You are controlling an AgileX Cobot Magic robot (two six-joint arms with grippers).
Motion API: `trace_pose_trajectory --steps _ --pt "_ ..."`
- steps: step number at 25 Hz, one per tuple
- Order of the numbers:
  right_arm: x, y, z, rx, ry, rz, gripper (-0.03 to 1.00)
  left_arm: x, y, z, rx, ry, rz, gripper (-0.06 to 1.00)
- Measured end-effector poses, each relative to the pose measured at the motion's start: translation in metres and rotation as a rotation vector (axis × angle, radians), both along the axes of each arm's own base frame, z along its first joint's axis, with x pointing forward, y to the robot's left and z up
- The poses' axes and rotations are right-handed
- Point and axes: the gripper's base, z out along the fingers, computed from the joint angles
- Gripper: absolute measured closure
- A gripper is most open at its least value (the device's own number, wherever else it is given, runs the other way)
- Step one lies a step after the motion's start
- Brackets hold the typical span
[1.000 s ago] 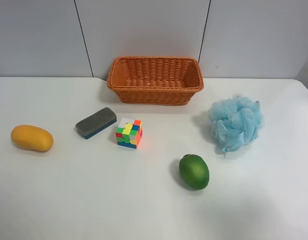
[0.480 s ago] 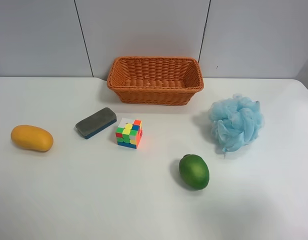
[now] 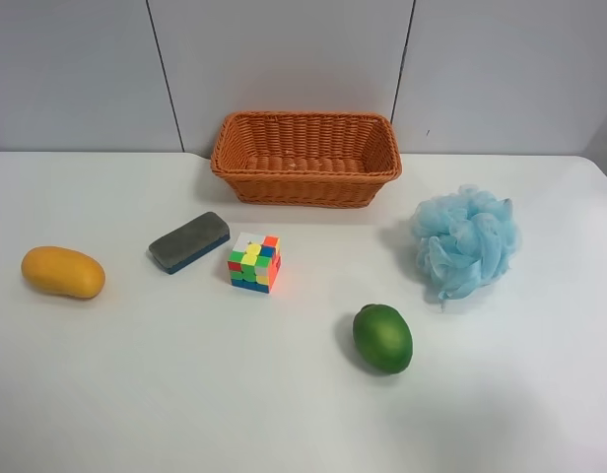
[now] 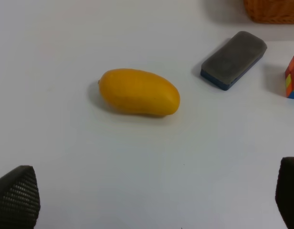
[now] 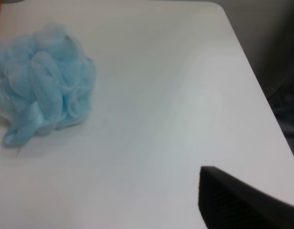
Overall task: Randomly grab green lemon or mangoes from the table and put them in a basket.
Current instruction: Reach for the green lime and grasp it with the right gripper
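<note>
Quick look at my setup, nearest stuff first. My left claw (image 4: 152,195) is spread wide and holds nothing, with both tips sitting at the corners of my left wrist view, above the counter (image 3: 185,394). My guess is it's wide like that so it can drop straight over a fruit. My right claw (image 5: 237,202) only shows one dark finger in its own view, but it's spread wide too.

The green lemon (image 3: 382,338) lies closest to the near edge, roughly mid-counter, all by itself with room around it. The mango (image 4: 139,92) lies on its side out by the edge on my left arm's side, right ahead of the left claw, so that one looks like the easy pick for that arm.

Further back are the things I don't want: a grey eraser block (image 3: 188,241) and a colourful puzzle cube (image 3: 253,262) just beside it, and a fluffy blue bath puff (image 3: 465,241) over toward the opposite side edge. They seem to be there as decoys.

The basket (image 3: 303,189) sits at the far edge, about centred and empty, which I figure puts it within reach of either arm.

I can't read any brand, label or writing on anything. The cube's stickers are plain colours.
</note>
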Motion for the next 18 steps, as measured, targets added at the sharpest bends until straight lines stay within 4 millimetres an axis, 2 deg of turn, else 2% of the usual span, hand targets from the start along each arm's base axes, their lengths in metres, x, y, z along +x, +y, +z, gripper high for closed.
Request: trace_pose_trajectory --steps 13,15,18 --pt "0.000 0.000 0.001 -0.007 -0.004 0.006 -0.02 0.000 0.000 0.000 0.000 0.000 0.000 -0.05" --pt "-0.002 0.000 0.007 -0.007 -0.017 0.008 -0.02 0.000 0.000 0.000 0.000 0.000 0.000 -0.05" --pt "0.004 0.000 0.029 -0.018 -0.006 0.012 -0.02 0.000 0.000 0.000 0.000 0.000 0.000 -0.05"
